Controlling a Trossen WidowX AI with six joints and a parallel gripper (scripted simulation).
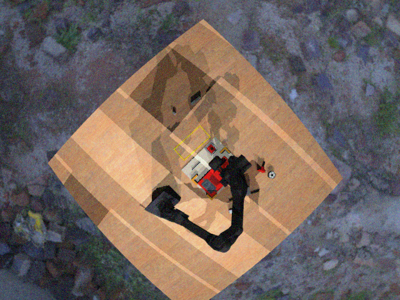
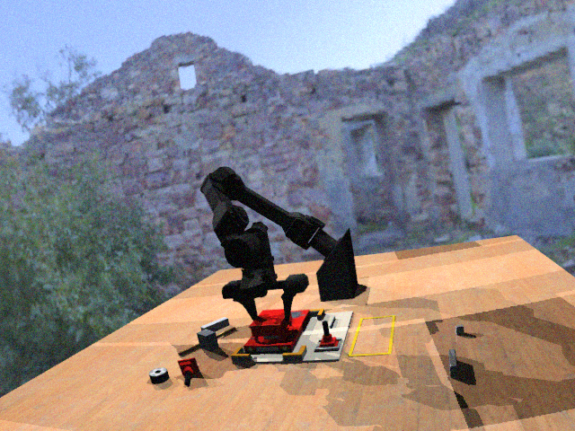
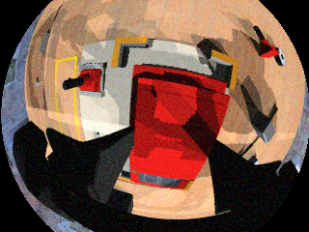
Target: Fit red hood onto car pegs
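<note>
The red hood [image 2: 270, 330] [image 3: 174, 113] is over the front deck of the red car chassis [image 2: 267, 347] [image 1: 211, 194], low and roughly lined up with it. My gripper [image 2: 270, 320] [image 3: 174, 135] is shut on the hood, one finger at each side. The chassis sits between the orange corner brackets of the pale jig plate [image 1: 200, 165] [image 2: 342, 324] [image 3: 113, 108]. A dark band shows along the hood's far edge in the wrist view. The engine block, pegs and corner holes are hidden, so I cannot tell whether the hood sits flat or the pegs are in the holes.
A red piece with a black post [image 2: 328, 341] [image 3: 90, 80] stands on the plate beside the chassis. A yellow outline [image 2: 354, 336] lies beyond it. Another red piece [image 2: 187, 365] [image 3: 268, 50], a ring [image 2: 159, 376] [image 1: 271, 174] and a grey block [image 2: 208, 340] lie on the other side.
</note>
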